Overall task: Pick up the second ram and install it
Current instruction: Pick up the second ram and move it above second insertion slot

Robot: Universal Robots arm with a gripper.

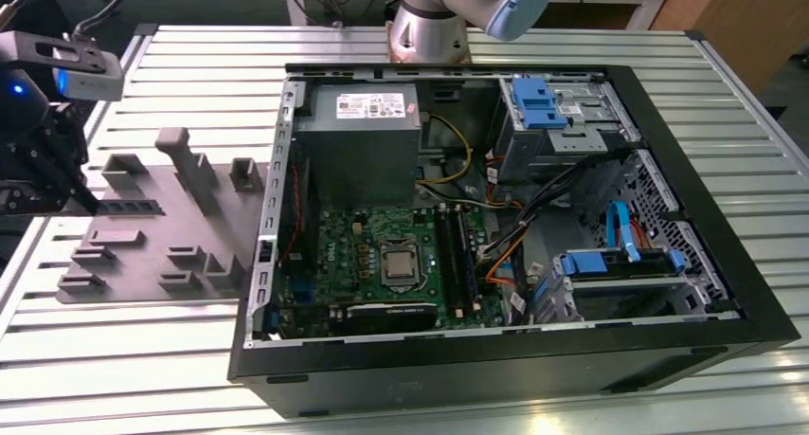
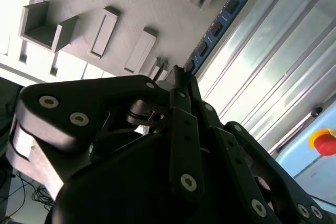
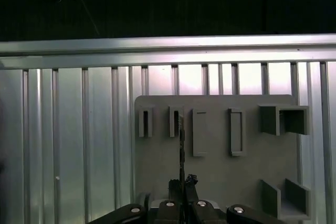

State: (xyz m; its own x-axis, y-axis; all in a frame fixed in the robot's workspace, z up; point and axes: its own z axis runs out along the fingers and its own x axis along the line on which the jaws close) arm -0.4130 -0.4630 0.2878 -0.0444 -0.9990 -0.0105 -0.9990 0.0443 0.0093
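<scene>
The second ram (image 1: 131, 207) is a thin dark stick held above the grey fixture plate (image 1: 139, 255), on the exterior view's left. My gripper (image 1: 91, 208) is at its end, shut on it. In the second wrist view the stick (image 2: 218, 24) looks blue and runs away from the closed fingertips (image 2: 178, 77). In the first wrist view it is edge-on (image 3: 181, 145), rising from between the fingers (image 3: 189, 182) over the plate's slots. It is clear of the plate. The green board (image 1: 367, 250) with its black sockets (image 1: 453, 255) lies inside the open computer case.
The black case (image 1: 708, 293) takes up the middle and the exterior view's right, with a power supply (image 1: 360, 132), cables and blue drive brackets (image 1: 537, 103). Upright grey blocks (image 1: 189, 165) stand on the fixture plate. The arm's base (image 1: 427, 27) is behind the case. A slatted metal table (image 1: 165, 65) lies underneath.
</scene>
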